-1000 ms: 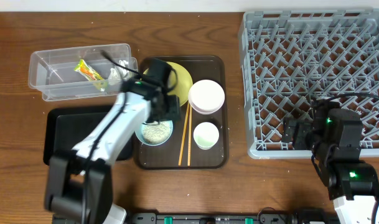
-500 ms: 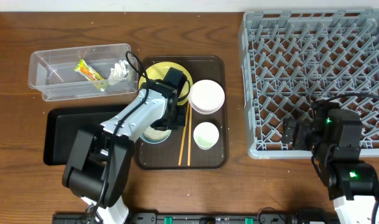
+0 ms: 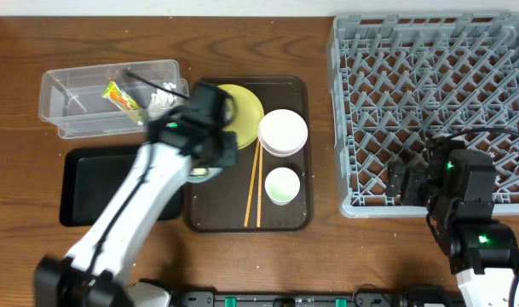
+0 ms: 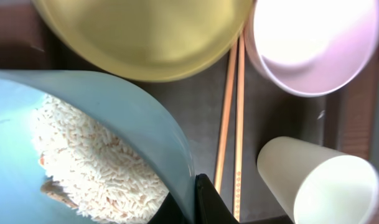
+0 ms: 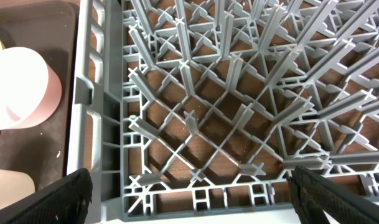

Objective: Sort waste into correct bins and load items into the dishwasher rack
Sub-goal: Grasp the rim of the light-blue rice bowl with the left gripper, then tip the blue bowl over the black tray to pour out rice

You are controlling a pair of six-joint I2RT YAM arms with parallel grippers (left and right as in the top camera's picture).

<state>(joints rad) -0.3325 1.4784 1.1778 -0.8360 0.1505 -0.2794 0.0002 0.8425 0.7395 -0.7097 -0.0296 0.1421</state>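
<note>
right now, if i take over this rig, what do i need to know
Left gripper: shut on the rim of the light blue bowl, rice inside, at the left edge of the brown serving tray.
Right gripper: open, empty, over the near corner of the dishwasher rack.
Done: snack wrapper and paper bits lie in the clear box.
Left: rice to the black tray, which shows nothing in it. Then the bowl, yellow plate, white-pink bowl, green cup and chopsticks go into the rack, which holds no dishes.
</note>
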